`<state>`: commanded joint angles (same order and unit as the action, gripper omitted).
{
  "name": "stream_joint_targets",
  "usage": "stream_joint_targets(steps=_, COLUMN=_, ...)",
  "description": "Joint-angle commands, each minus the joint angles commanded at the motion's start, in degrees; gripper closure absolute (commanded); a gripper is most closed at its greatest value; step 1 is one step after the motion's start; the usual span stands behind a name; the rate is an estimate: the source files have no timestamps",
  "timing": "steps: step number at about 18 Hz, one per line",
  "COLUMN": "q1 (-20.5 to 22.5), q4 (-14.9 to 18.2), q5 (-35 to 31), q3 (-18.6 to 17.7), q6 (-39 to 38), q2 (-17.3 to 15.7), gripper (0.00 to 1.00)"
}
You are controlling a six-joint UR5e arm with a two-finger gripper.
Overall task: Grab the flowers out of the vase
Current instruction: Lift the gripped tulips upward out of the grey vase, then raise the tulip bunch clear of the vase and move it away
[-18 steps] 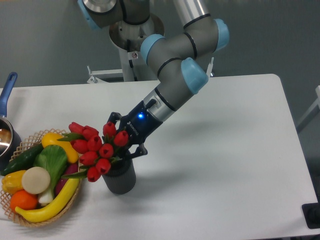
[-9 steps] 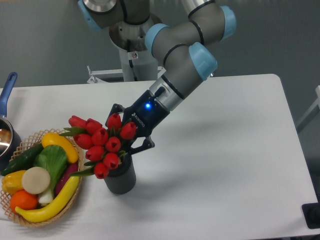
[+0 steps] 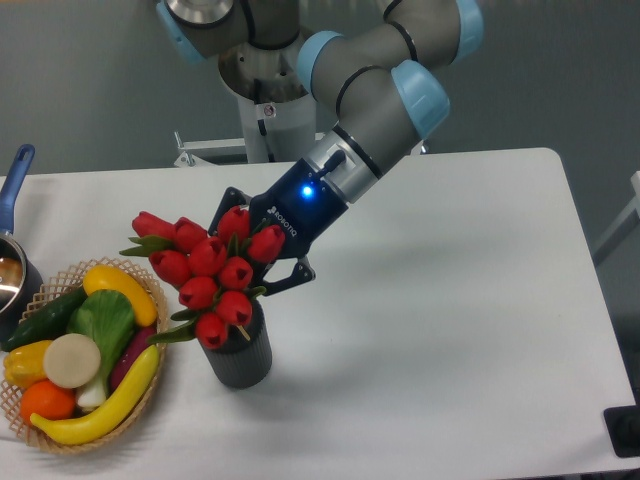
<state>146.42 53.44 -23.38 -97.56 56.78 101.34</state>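
The flowers [image 3: 212, 275], a tight bunch of red buds with green leaves, sit over the mouth of the vase [image 3: 238, 352], leaning toward the left edge of the bench [image 3: 450, 330]. Their lowest buds touch or nearly touch the rim; the stems are hidden, so whether they are out of the vase cannot be told. The end effector [image 3: 262, 262] reaches in from the far right side and is closed on the bunch behind the buds, its dark fingers showing on either side.

Judged from this, the lift-out step is in hand. The next move calls for a pull upward along the stems' line, until they clear the rim without tipping the vase.

A wicker basket [image 3: 60, 440] of fruit and vegetables stands just left of the vase, near the bench's left front corner.
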Motion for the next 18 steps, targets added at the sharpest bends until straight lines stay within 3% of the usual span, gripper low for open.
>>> stream_joint_targets(steps=18, q1=7.7, q4=0.6, q5=4.7, q3=2.6, q6=-3.9, q2=-2.4, gripper=0.56)
